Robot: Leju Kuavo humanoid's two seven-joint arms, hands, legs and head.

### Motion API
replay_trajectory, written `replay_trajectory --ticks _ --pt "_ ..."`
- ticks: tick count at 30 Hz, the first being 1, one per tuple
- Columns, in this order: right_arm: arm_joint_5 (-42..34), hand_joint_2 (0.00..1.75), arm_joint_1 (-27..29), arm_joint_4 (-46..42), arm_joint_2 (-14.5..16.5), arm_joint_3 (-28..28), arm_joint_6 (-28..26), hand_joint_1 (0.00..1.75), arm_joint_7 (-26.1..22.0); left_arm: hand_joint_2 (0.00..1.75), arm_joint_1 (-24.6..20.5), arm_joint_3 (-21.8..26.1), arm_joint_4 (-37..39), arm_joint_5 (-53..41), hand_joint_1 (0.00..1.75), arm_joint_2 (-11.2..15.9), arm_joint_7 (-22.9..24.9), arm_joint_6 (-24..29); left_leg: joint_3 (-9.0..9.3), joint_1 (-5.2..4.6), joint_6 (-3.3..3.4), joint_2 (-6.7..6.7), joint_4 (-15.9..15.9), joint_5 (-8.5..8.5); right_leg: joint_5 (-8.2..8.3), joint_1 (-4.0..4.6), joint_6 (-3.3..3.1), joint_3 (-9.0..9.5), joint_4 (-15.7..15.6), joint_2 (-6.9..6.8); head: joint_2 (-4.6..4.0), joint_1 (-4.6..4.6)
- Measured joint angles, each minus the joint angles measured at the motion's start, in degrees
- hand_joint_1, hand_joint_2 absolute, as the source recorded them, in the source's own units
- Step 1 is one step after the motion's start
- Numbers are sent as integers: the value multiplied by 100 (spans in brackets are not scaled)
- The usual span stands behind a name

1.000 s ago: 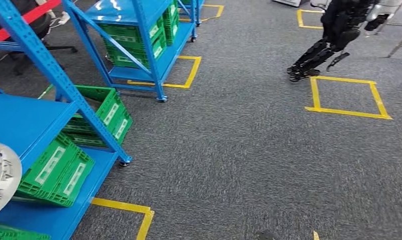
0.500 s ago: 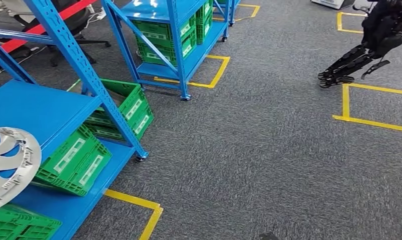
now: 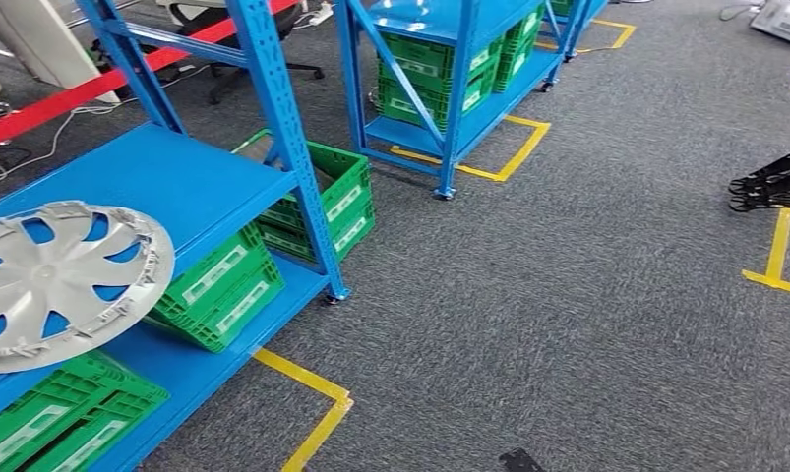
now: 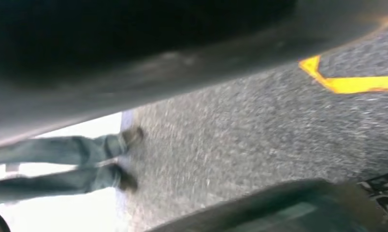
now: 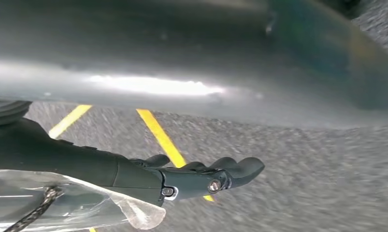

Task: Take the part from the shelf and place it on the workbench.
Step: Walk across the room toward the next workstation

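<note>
We see a silver-grey hubcap (image 3: pixel 61 280) with curved spokes on a bright blue shelf (image 3: pixel 189 182) — green crates (image 3: pixel 223 290) bearing pale labels sit below. The carpet (image 3: pixel 568 295) is speckled dark grey, marked with yellow tape (image 3: pixel 312 393) — a red band (image 3: pixel 46 103) runs behind.

One silver wheel cover (image 3: pixel 61 280) lies on the near blue shelving unit (image 3: pixel 189 182), with three stacks of green crates under and beside it: one (image 3: pixel 218 290) just below the cover, one (image 3: pixel 332 192) behind the unit's post, one (image 3: pixel 56 418) at its near end. A second blue shelving unit (image 3: pixel 450 59) stands beyond, holding more stacked green crates (image 3: pixel 440 74), too overlapped to count.
</note>
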Motion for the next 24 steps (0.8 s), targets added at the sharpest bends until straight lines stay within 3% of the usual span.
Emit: replay_trajectory --ticks 2,4,5,6,7,8,9,10,12,14,16,18,20,21,22,23,24 --pt "57 0 -5 0 2 1 -39 0 20 0 -10 11 0 25 0 -5 1 9 22 28 45 -141 -35 20 -298 -14 30 -286 596 375 0 31" --pt "99 0 21 -1 5 2 -70 0 43 0 -20 28 0 49 0 -14 1 13 21 32 61 -310 -34 19 -544 -19 47 -712 1352 535 0 40" --pt "114 0 34 -1 6 2 -84 0 53 0 -15 37 0 62 0 -16 1 16 26 33 61 -399 -32 17 -521 -20 53 -845 1516 555 0 41" --pt "126 0 41 -1 7 2 -96 0 59 0 -10 48 0 71 0 -15 1 18 36 36 56 -488 -29 13 -378 -23 57 -867 1442 565 0 40" --pt "135 0 43 0 7 2 -104 0 63 0 -6 60 0 73 0 -16 1 21 49 42 44 -573 -22 5 -145 -30 60 -779 1152 593 0 39" --pt "143 0 41 0 7 2 -111 0 67 0 -5 73 0 74 0 -16 1 24 60 50 25 -653 -11 -7 108 -46 66 -635 763 666 0 42" --pt "151 0 40 -1 8 2 -116 0 71 0 -9 86 0 75 0 -16 1 26 54 52 -4 -730 14 -25 267 -68 69 -482 392 828 0 42" --pt "161 0 40 -1 9 2 -121 0 75 0 -16 96 0 75 0 -16 0 28 36 55 -36 -797 40 -37 353 -87 56 -362 132 968 0 39" --pt "182 0 41 -2 11 3 -136 0 92 0 -18 115 0 78 0 -13 -1 37 -18 72 -106 -926 67 -35 333 -88 -2 -268 -32 1121 0 34" --pt "196 0 38 -2 14 4 -154 0 102 0 2 131 0 80 0 -8 -1 45 -49 97 -172 -1009 63 -26 344 -78 -85 -248 -44 995 0 33" --pt "206 0 34 -3 21 4 -175 0 103 0 8 137 0 80 0 -7 -1 46 -153 86 -235 -752 288 -171 348 -84 -160 -216 -78 836 0 9" --pt "229 0 51 -4 26 4 -187 0 114 0 -13 138 0 76 0 -10 -1 45 -480 77 -285 -365 987 -530 327 -68 -217 -185 -94 636 0 -17" --pt "253 0 73 -4 27 4 -190 0 130 0 -21 138 0 73 0 -10 -1 44 -816 91 -309 -247 1673 -777 297 -50 -240 -164 -94 432 0 -20" --pt "260 0 74 -4 27 4 -191 0 134 0 -13 138 0 72 0 -10 -1 43 -852 95 -307 -232 1746 -741 281 -45 -241 -149 -93 346 0 -21" --pt "265 0 70 -4 27 4 -193 0 136 0 -2 139 0 73 0 -9 -3 40 -774 95 -295 -214 1592 -597 264 -40 -239 -126 -93 270 0 -21" --pt "274 0 64 -4 27 4 -196 0 134 0 6 141 0 78 0 -7 -16 32 -602 87 -266 -166 1251 -387 244 -34 -236 -94 -94 201 0 -22" --pt "280 0 58 -4 29 4 -199 0 132 0 9 143 0 93 0 -5 -48 21 -393 61 -218 -35 836 -193 221 -26 -228 -69 -96 136 0 -22"
